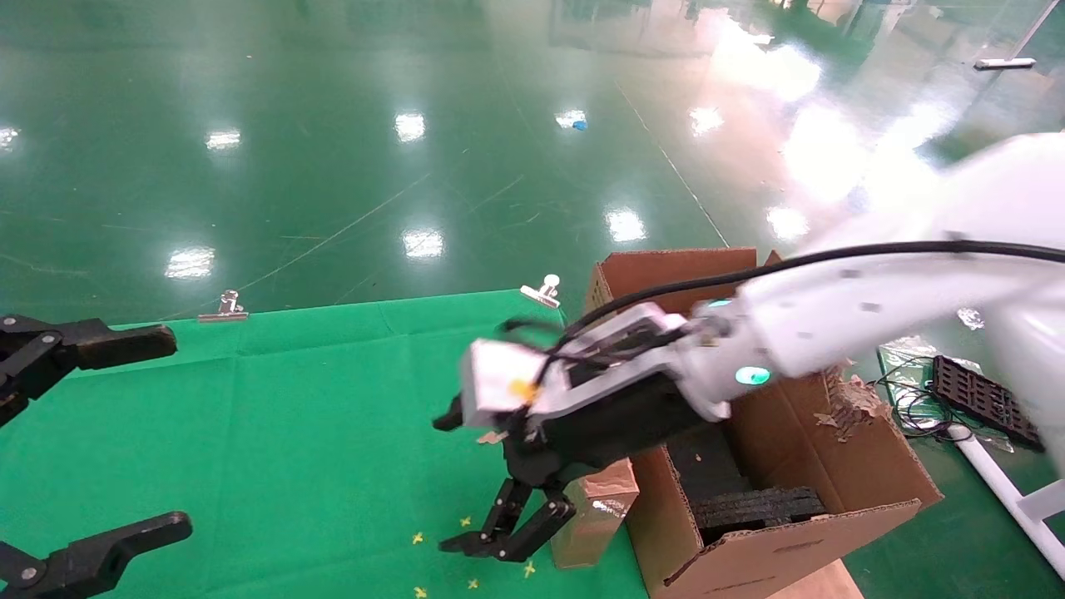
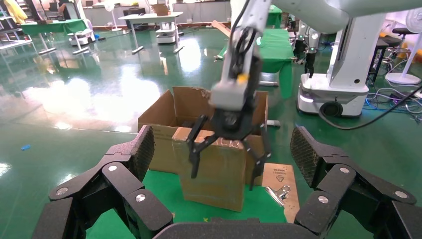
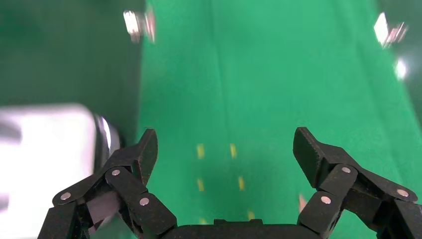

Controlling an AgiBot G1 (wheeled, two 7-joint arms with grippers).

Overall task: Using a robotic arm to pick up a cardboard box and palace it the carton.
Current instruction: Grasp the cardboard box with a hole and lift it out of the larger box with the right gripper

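Observation:
The small cardboard box (image 1: 595, 509) stands upright on the green cloth, against the near left wall of the carton (image 1: 832, 466). My right gripper (image 1: 482, 549), on the white arm (image 1: 832, 316), is open and empty just left of the box, fingertips near the cloth. In the left wrist view its spread fingers (image 2: 195, 154) hang in front of the box (image 2: 214, 179), with the carton (image 2: 161, 114) behind. The right wrist view shows the open gripper (image 3: 224, 144) over bare cloth with yellow marks. My left gripper (image 1: 179, 431) is open at the far left; it also shows in its own view (image 2: 221, 137).
Black foam (image 1: 749, 503) lies inside the carton, which has a torn flap (image 1: 849, 408). Binder clips (image 1: 223, 306) (image 1: 542, 291) hold the cloth's far edge. A flat cardboard sheet with a clip (image 2: 278, 181) lies by the carton. A black tray and cables (image 1: 982, 399) lie on the floor at right.

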